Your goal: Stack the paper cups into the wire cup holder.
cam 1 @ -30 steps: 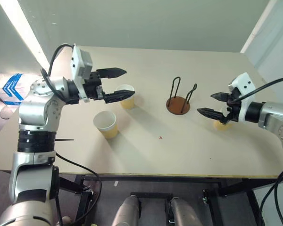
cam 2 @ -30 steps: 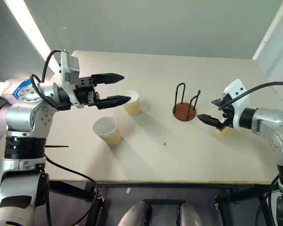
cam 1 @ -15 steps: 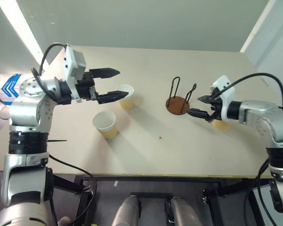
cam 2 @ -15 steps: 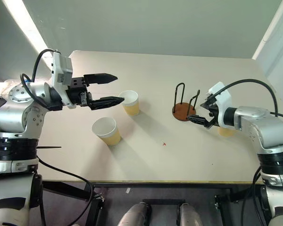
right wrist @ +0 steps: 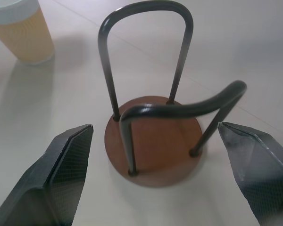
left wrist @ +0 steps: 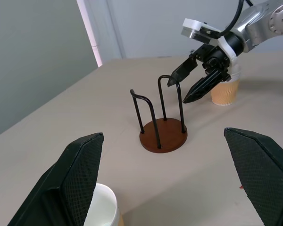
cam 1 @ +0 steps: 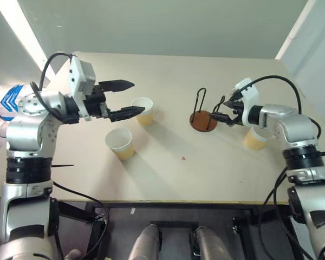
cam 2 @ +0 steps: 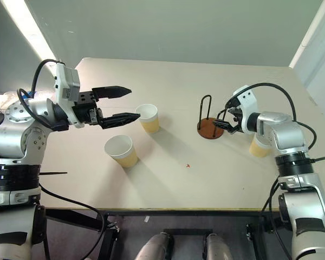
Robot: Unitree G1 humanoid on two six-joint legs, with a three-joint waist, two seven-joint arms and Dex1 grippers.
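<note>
Three tan paper cups with white rims stand upright on the table: one [cam 1: 143, 111] left of centre, one [cam 1: 121, 143] nearer the front, one [cam 1: 254, 138] on the right. The wire cup holder [cam 1: 204, 120], a reddish-brown disc with two black wire loops, stands empty in the middle. My left gripper [cam 1: 136, 97] hovers open and level just left of the left-centre cup, holding nothing. My right gripper [cam 1: 220, 111] is open and empty, its tips right beside the holder's right loop. In the right wrist view the holder's base [right wrist: 153, 141] lies between the fingers [right wrist: 61, 165].
The beige table [cam 1: 168, 173] has open room in front of the holder and along its far side. A blue and white box [cam 1: 11, 97] sits off the table's left edge. A small red mark [cam 1: 184, 158] lies on the table surface.
My right gripper has moved away from the right cup, forward and leftward, up to the holder's right side; that cup now stands uncovered. The left gripper has hardly moved.
</note>
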